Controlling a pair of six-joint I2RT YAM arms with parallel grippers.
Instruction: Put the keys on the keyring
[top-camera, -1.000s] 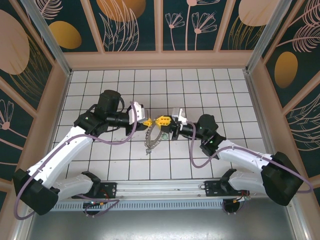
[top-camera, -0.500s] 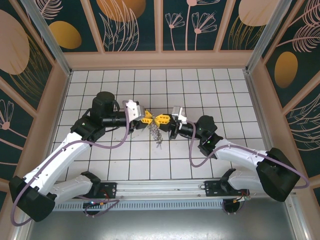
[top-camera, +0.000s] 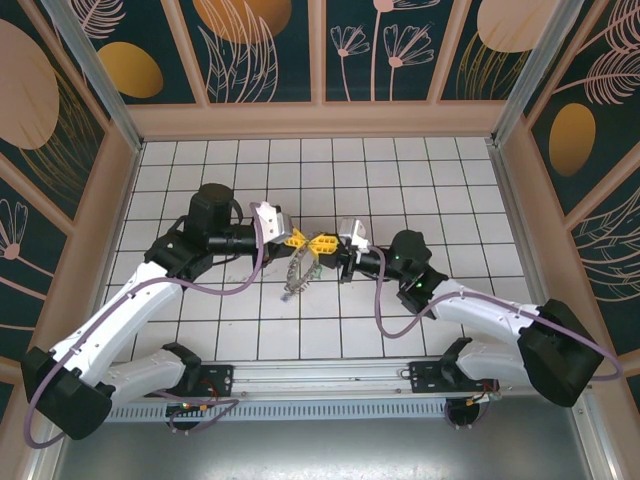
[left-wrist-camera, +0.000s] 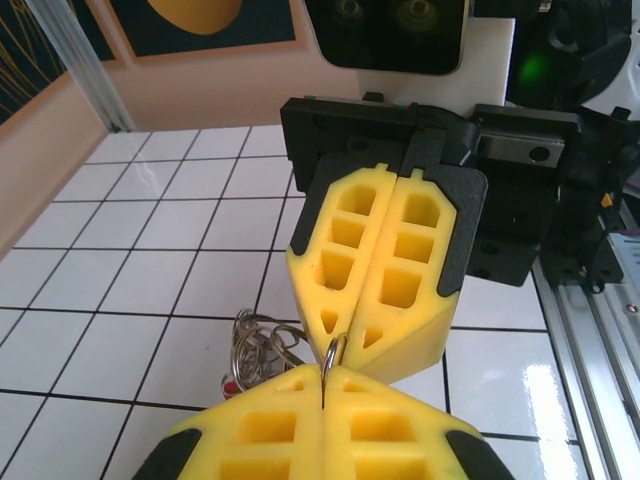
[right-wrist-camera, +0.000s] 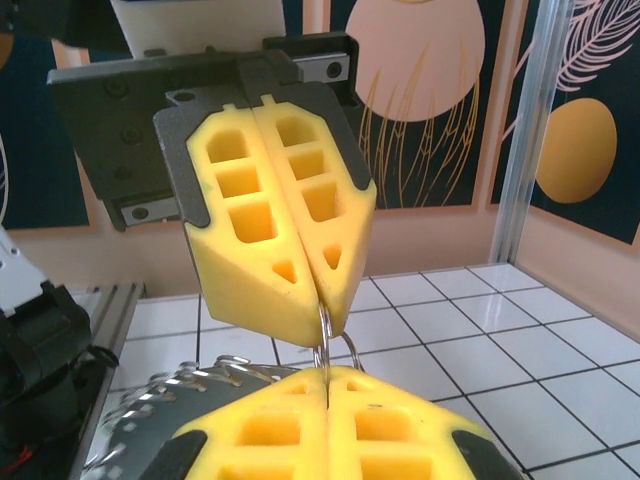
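My left gripper (top-camera: 298, 240) and right gripper (top-camera: 322, 243) meet tip to tip above the middle of the tiled floor. Both are shut on the same thin metal loop of the keyring (left-wrist-camera: 335, 352), which runs across the small gap between their yellow fingertips. In the right wrist view the keyring (right-wrist-camera: 325, 335) passes from the left gripper's pads (right-wrist-camera: 300, 270) into my right gripper (right-wrist-camera: 328, 375). In the left wrist view my left gripper (left-wrist-camera: 325, 375) faces the right gripper's pads (left-wrist-camera: 385, 270). A bunch of silvery keys (top-camera: 297, 272) hangs below them. A red key head (left-wrist-camera: 234, 388) peeks out of the bunch.
The white tiled floor (top-camera: 450, 190) is walled by tan panels at the back and sides. A metal rail (top-camera: 320, 375) with both arm bases runs along the near edge. A grey band edged with metal loops lies low to the left of my right fingers.
My left gripper has closed onto the ring. The hanging bunch of keys has swung from the right to the left under the fingertips. Both grippers have stayed nearly in place.
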